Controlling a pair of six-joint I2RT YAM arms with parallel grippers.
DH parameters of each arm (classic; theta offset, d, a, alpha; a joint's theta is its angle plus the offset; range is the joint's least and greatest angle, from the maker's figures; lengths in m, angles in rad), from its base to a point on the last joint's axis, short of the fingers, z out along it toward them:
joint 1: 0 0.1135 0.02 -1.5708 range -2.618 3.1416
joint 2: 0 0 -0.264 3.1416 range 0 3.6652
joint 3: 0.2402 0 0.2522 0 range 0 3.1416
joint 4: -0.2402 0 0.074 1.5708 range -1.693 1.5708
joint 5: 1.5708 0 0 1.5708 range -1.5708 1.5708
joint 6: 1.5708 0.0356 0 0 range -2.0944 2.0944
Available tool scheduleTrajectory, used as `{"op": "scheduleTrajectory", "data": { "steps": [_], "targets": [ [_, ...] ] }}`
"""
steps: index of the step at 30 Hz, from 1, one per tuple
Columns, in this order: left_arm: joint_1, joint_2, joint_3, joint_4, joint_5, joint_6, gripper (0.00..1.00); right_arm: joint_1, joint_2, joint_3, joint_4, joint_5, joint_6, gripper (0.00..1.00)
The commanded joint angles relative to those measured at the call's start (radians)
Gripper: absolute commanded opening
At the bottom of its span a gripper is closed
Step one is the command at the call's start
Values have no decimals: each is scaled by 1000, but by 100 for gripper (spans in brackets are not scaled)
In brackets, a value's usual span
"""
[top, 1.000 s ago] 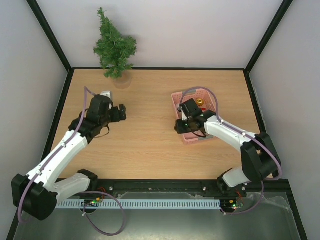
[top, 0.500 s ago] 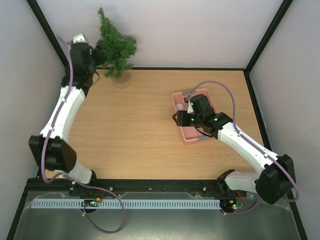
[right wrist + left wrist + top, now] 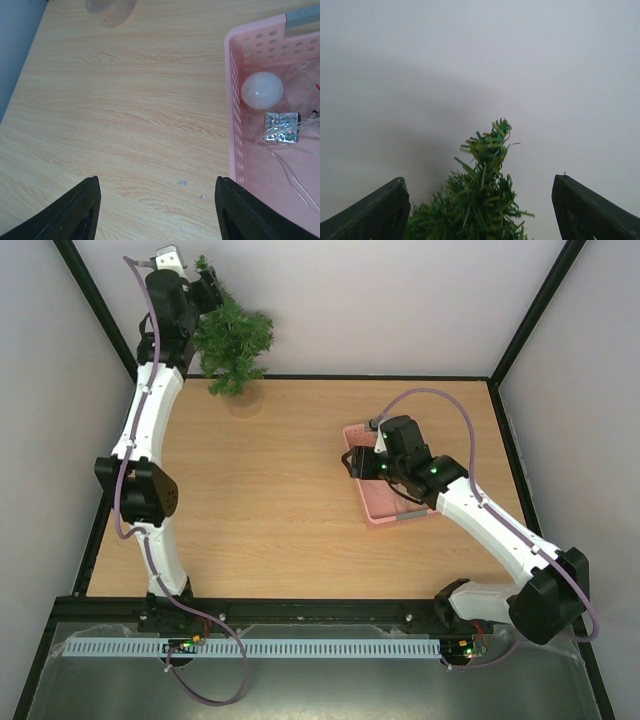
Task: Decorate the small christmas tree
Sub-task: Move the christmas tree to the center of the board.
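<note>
The small christmas tree (image 3: 233, 338) stands at the table's back left, dark green and bare of ornaments. My left gripper (image 3: 211, 288) is raised beside its top and open. In the left wrist view the tree's tip (image 3: 489, 150) rises between the two wide-apart fingers (image 3: 372, 214), which do not touch it. My right gripper (image 3: 351, 462) hangs open over the wood just left of the pink basket (image 3: 388, 512), nothing between its fingers (image 3: 75, 212). In the basket (image 3: 234, 115) lie a white ball (image 3: 262, 90), a silver gift box (image 3: 281, 127) and thin clear threads.
A black frame and white walls close in the table on three sides; the tree sits at the back edge, left of centre. The tree's clear round base (image 3: 111, 10) shows at the top of the right wrist view. The left arm stretches along the left wall.
The left arm swung from mid-table up to the tree's top at the back left. The right gripper moved from over the basket to its left edge and opened wider.
</note>
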Motion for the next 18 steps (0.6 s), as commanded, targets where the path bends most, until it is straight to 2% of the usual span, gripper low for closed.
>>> {"op": "scheduleTrajectory", "data": {
  "steps": [1, 4, 10, 18],
  "targets": [
    [11, 67, 53, 102, 6, 22, 79, 4, 18, 61, -60, 25, -10, 61],
    [18, 136, 145, 96, 2, 24, 78, 4, 20, 63, -55, 10, 3, 61],
    [27, 156, 158, 159, 80, 5, 69, 4, 41, 73, -102, 49, -27, 62],
    [21, 180, 187, 185, 128, 27, 25, 4, 45, 61, -98, 38, -18, 62]
  ]
}}
